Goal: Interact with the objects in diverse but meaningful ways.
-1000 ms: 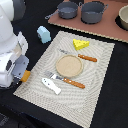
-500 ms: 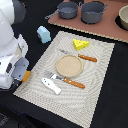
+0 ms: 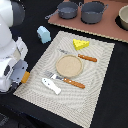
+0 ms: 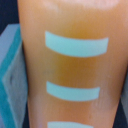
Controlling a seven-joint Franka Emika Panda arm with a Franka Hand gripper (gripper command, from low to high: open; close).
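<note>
The claw (image 3: 21, 76) gripped the scored bread loaf (image 4: 70, 65) at the placemat's (image 3: 100, 75) edge, cheese wedge (image 3: 80, 44) well beyond.

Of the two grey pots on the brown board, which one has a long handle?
The smaller grey pot, toward the exterior view's left, has a long handle pointing leftward. The larger grey pot beside it shows only short side handles.

- Exterior view: even, fairly bright light, soft and low in detail; the pots (image 3: 81, 10) carry pale sheen.
- The cheese (image 3: 80, 44) throws only a faint shadow on the mat (image 3: 100, 75).
- Wrist view: the loaf (image 4: 75, 65) fills it, blurred, glare along its upper part.
</note>
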